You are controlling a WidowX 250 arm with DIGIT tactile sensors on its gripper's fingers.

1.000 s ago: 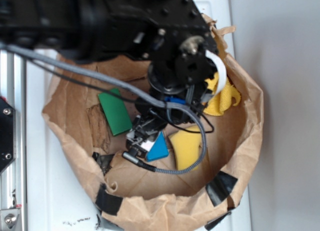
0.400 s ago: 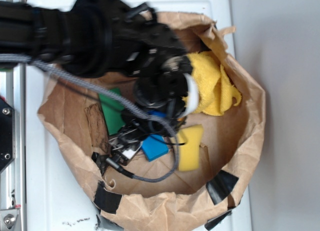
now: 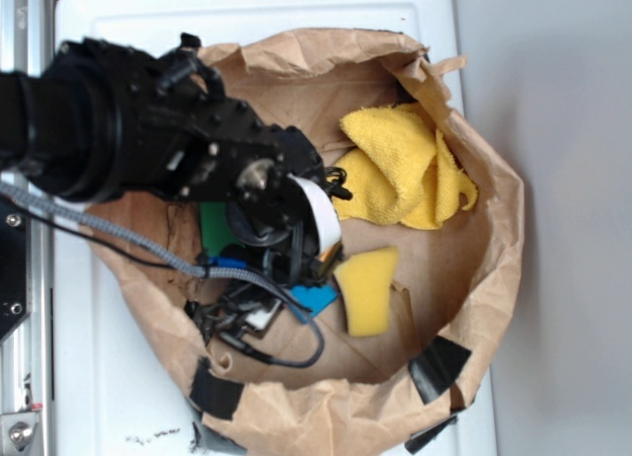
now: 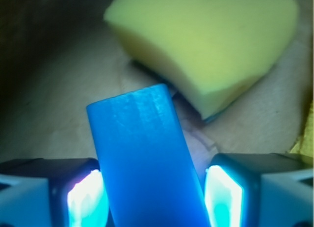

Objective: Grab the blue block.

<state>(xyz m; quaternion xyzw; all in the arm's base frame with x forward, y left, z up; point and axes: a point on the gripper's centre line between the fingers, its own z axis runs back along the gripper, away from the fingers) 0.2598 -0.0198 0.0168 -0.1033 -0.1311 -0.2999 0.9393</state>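
The blue block (image 4: 140,148) stands between my gripper's (image 4: 156,187) two pads, tilted, and its sides meet both pads low in the wrist view. From outside, only a corner of the blue block (image 3: 318,298) shows at the bottom of the brown paper bag (image 3: 499,278), beside the black arm. The gripper (image 3: 262,313) sits low in the bag, mostly hidden by the arm. It is shut on the block.
A yellow sponge (image 3: 367,290) lies just right of the block and close ahead of the jaws (image 4: 206,45). A green block (image 3: 212,227) is partly under the arm. A yellow cloth (image 3: 400,165) is bunched at the back right. The bag walls ring everything.
The arm has swung left and down into the bag, uncovering the yellow cloth. The blue block is now mostly hidden under the gripper, and the green block is largely covered.
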